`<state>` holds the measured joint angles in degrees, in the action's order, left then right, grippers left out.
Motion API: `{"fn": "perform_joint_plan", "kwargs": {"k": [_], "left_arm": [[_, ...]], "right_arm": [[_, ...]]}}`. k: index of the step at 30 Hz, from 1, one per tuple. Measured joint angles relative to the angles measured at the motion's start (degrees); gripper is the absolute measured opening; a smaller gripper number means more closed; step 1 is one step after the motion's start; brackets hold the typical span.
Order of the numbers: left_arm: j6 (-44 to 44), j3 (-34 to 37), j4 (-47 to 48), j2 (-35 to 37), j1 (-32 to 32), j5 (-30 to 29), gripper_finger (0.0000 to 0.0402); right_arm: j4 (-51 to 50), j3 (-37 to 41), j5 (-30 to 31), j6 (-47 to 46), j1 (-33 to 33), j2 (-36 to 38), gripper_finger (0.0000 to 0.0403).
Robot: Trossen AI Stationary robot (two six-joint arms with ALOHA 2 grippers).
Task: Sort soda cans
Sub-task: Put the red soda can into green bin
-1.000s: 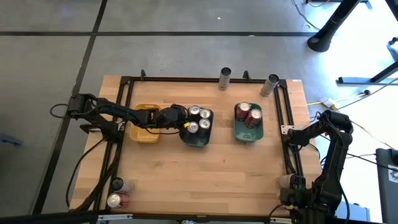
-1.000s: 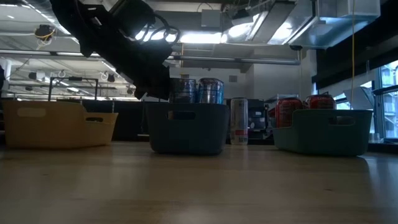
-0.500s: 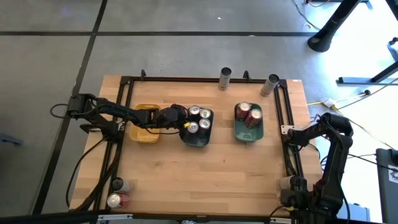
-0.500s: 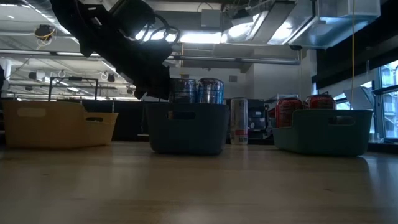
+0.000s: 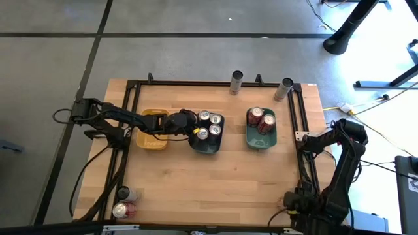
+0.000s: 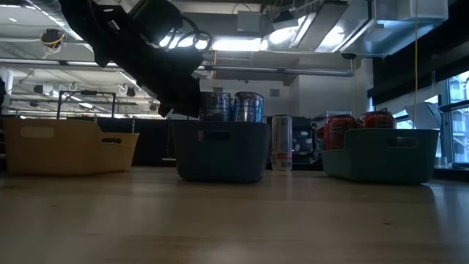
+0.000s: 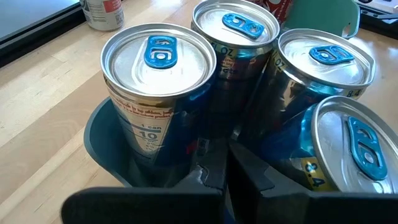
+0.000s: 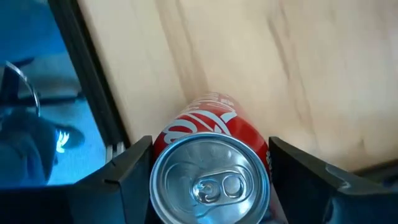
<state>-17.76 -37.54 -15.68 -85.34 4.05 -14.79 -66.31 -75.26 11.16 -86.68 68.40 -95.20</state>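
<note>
Four blue-and-silver soda cans stand in the grey-blue tray. My left gripper is shut and sits low among them at the tray's left rim; whether it touches a can I cannot tell. Red cans stand in the teal tray. At the table's near right corner my right gripper points down over a red soda can and is shut on it. In the high view the wrist hides that can. My right gripper pinches the red can between its two fingers, one on each side of the upper side wall just under the silver top. The fingers come from above, pointing down. The can stays upright; whether its bottom is off the table I cannot tell.
The yellow tray lies under my left arm. Two cans stand at the far edge and two more at the near left corner. A black frame rail runs along the table's right side, next to my right gripper.
My right arm has swung a little toward the table's left and its wrist has turned. The can at the near right corner showed beside the arm before; the gripper now covers it in the high view. My left arm has kept still.
</note>
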Motion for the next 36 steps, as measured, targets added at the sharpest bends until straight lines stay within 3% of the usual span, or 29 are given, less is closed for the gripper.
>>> {"fn": "perform_joint_plan", "kwargs": {"k": [17, 29, 36], "left_arm": [[0.13, 0.00, 0.02, 0.00, 0.00, 0.00, 0.0001], [-0.28, 0.00, 0.05, 0.00, 0.00, -0.02, 0.0001], [-0.92, 0.00, 0.08, 0.01, -0.79, -0.02, 0.0001]], "right_arm": [[-3.85, -0.76, 3.56, 18.80, -16.58, 0.11, 0.0262], [-18.28, -12.46, 4.78, 37.66, -29.25, 0.83, 0.0263], [-23.14, -15.61, 9.28, 40.16, -36.24, 8.54, 0.0263]]}}
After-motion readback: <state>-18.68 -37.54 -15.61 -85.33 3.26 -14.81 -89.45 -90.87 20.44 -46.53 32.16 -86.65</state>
